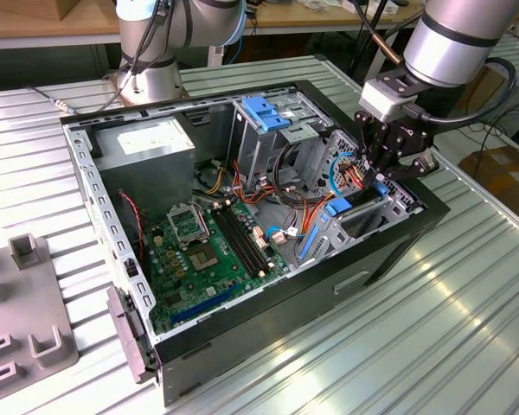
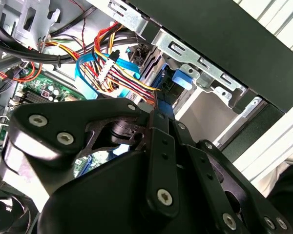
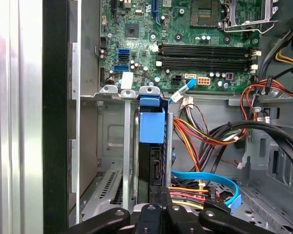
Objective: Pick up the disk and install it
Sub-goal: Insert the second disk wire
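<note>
The disk [image 3: 151,163] stands on edge in a narrow metal bay slot at the front of the open computer case [image 1: 268,333]. Its blue carrier frame [image 3: 151,126] caps the far end. In the exterior view the blue tab of the disk [image 1: 338,206] shows in the bay at the case's right end. My gripper [image 1: 379,180] reaches down into that bay from above. Its black fingers are closed together at the disk's near end in both wrist views, gripper [image 3: 161,202] and gripper [image 2: 155,113], with a thin blue edge of the disk [image 2: 165,100] at the tips.
Bundled coloured cables [image 3: 205,141] and a blue ribbon cable [image 3: 210,178] lie right beside the bay. The motherboard [image 1: 208,251], a grey power supply box [image 1: 147,143] and a blue-handled drive cage [image 1: 268,112] sit in the case. A grey fixture [image 1: 22,324] lies on the exterior view's left.
</note>
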Robot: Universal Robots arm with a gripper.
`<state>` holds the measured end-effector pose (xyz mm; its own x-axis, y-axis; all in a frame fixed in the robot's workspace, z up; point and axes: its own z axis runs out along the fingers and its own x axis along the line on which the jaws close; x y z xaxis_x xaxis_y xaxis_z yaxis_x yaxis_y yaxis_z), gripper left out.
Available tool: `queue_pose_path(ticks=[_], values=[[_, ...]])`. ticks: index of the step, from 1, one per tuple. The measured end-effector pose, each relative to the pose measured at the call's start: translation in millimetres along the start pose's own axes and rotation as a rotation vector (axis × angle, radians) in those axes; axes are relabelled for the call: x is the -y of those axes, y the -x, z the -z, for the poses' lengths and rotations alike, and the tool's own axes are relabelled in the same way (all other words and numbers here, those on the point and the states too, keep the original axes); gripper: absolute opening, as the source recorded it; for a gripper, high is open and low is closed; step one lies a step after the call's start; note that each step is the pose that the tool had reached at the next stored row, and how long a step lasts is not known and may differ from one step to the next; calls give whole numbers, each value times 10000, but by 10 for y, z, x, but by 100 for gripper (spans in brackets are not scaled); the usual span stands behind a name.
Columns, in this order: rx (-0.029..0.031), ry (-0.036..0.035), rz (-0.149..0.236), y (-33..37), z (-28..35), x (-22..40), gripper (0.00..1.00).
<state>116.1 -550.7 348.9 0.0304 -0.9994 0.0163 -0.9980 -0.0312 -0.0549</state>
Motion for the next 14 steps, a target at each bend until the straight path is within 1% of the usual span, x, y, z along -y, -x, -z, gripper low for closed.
queue_pose_path(ticks=[2, 3, 8, 11, 12, 14], values=[[-1, 2, 0, -1, 5, 1, 10], [-3, 6, -1, -1, 18, 2, 10], [9, 36, 1, -3, 166, 11, 10], [20, 46, -2, -4, 218, 14, 10], [20, 54, -3, -4, 247, 15, 10], [23, 61, -6, -5, 286, 18, 10]])
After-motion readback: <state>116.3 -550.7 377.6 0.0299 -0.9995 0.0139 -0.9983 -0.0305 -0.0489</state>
